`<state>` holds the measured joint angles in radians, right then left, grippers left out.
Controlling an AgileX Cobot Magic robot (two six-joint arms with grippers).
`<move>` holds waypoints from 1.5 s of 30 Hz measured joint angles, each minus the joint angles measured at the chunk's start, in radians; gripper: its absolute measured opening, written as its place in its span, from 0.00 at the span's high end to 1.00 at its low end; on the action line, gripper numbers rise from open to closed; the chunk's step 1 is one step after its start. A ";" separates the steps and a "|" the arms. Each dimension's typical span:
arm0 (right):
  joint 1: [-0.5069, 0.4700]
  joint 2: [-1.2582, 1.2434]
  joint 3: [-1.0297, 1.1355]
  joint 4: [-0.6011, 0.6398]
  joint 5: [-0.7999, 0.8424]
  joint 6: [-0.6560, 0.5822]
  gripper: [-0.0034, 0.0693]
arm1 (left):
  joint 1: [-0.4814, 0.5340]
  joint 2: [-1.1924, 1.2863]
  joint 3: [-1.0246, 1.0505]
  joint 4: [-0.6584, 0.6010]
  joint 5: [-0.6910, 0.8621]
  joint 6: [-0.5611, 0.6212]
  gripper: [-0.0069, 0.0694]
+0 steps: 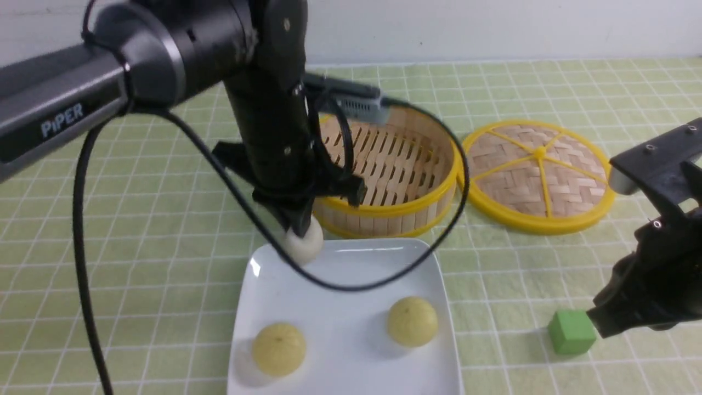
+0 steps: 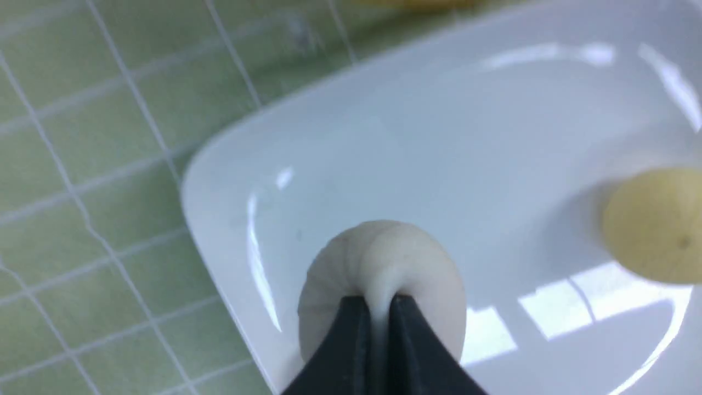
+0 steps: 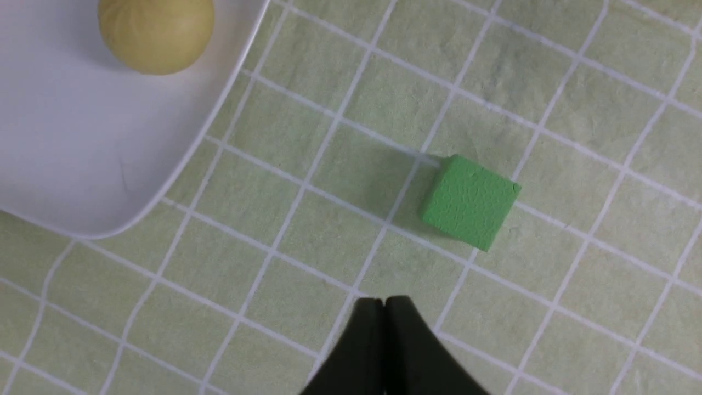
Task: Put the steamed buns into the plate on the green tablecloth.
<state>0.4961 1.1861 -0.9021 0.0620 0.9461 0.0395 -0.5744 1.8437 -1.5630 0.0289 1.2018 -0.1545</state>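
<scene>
The white plate (image 1: pixel 345 285) lies on the green tablecloth (image 1: pixel 137 219) near the front. Two pale yellow steamed buns (image 1: pixel 278 348) (image 1: pixel 412 321) rest in its near half. My left gripper (image 1: pixel 296 227) points down over the plate's far left corner, shut on the top of a whitish bun (image 1: pixel 303 242). In the left wrist view its fingertips (image 2: pixel 354 312) pinch that bun (image 2: pixel 384 258) over the plate (image 2: pixel 439 137), with a yellow bun (image 2: pixel 655 225) to one side. The held bun does not touch the plate. My right gripper (image 1: pixel 595 323) is shut and empty, low at the right.
An empty bamboo steamer (image 1: pixel 384 170) stands just behind the plate, its woven lid (image 1: pixel 540 175) flat to its right. A green cube (image 1: pixel 571 332) sits on the cloth just left of my right gripper (image 3: pixel 384 302), also seen as the cube (image 3: pixel 470 202) near the plate corner (image 3: pixel 66 153).
</scene>
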 joint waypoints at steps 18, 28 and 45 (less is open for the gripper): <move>0.000 -0.432 0.001 0.001 0.250 0.051 0.93 | -0.010 0.039 0.165 0.013 -0.213 -0.076 0.47; 0.000 -0.864 0.118 -0.022 0.058 0.054 0.92 | -0.010 0.039 0.165 0.014 -0.222 -0.088 0.32; 0.000 -1.019 0.458 -0.045 -0.445 0.055 0.90 | -0.010 0.039 0.165 0.018 -0.225 -0.129 0.58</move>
<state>0.4961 0.1673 -0.4441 0.0170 0.5009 0.0946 -0.5840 1.8824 -1.3984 0.0465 0.9765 -0.2830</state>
